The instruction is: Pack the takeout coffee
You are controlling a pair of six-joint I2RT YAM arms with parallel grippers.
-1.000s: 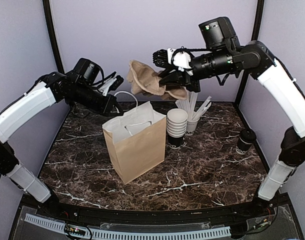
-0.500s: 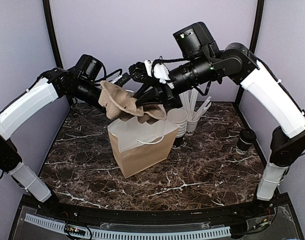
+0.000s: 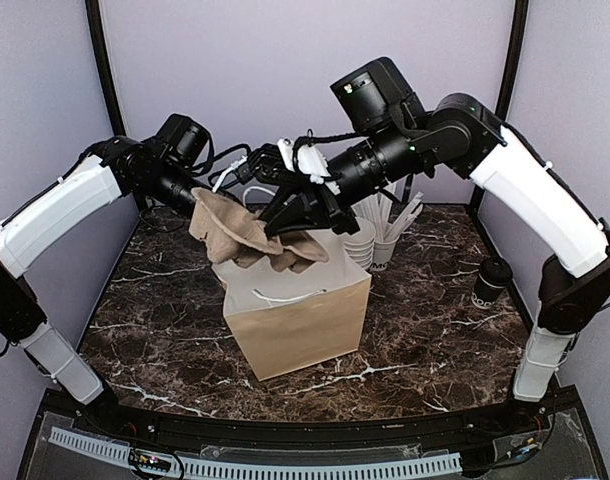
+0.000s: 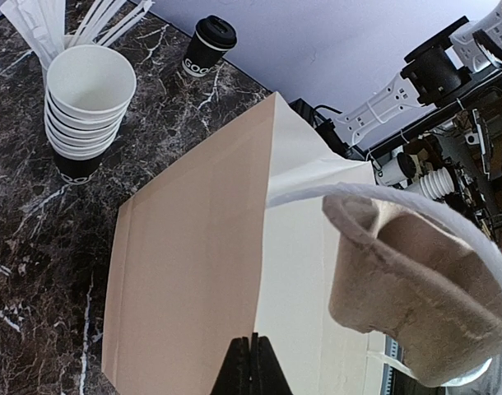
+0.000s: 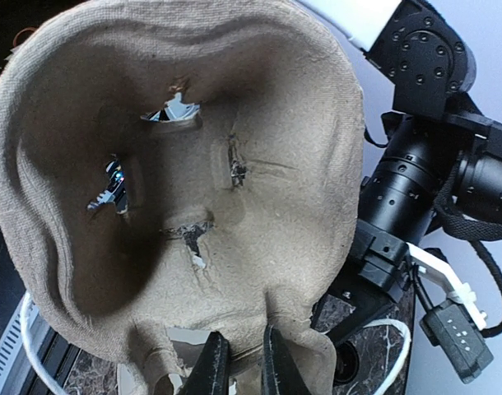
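**A:** What fills most of the view?

**B:** A dark marbled bench [image 3: 145, 300] with white veins. Two white-and-black robot arms reach in over it, one from the left and one from the right.

**A:** What is the biggest thing on it?

**B:** A brown paper bag [image 3: 300, 325] stands upright near the middle. Its top is open, its inside is white, and a white handle hangs down its near face.

**A:** And above the bag?

**B:** A tan moulded-pulp cup carrier [image 3: 240, 235] is tilted in the air over the bag's open top.

**A:** What holds it?

**B:** The right fingers [image 5: 211, 366] are clamped on its edge. The left fingers [image 4: 243, 370] are pinched on the bag's top edge.

**A:** What else is there?

**B:** A pile of lidless cups [image 4: 86, 107], white with black near the bottom, stands to the far right of the bag. A white cup of wrapped straws [image 4: 37, 25] stands just behind the pile.

**A:** Where is the takeout coffee [image 3: 491, 282]?

**B:** It stands upright on the bench at the far right with its black lid on. It is well apart from the bag, and neither arm touches it.
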